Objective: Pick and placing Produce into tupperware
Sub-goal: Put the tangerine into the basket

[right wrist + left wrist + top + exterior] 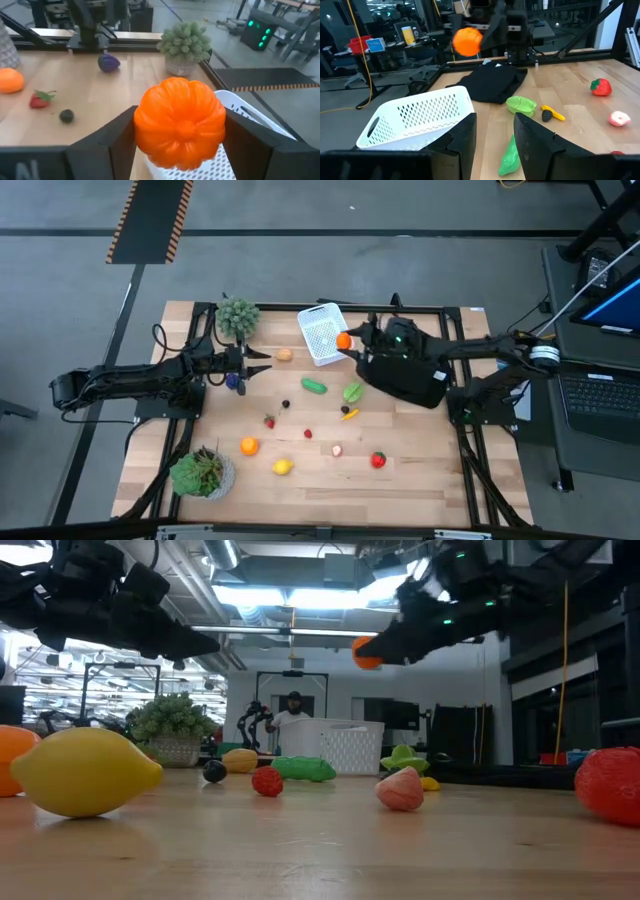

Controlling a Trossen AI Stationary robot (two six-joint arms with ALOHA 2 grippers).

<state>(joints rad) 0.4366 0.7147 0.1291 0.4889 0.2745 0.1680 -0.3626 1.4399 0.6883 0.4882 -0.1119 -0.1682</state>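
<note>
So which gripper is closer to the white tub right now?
Right. The right gripper holds the orange pumpkin at the white tub's edge; the left gripper sits farther off.

Robotics lab: wooden bench [420,480], laptop [600,395], ceiling strip lights [250,595], background person [293,712].

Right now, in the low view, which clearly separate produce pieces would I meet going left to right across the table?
Yellow lemon → dark ball → small red fruit → pink-red piece → large red fruit.
</note>
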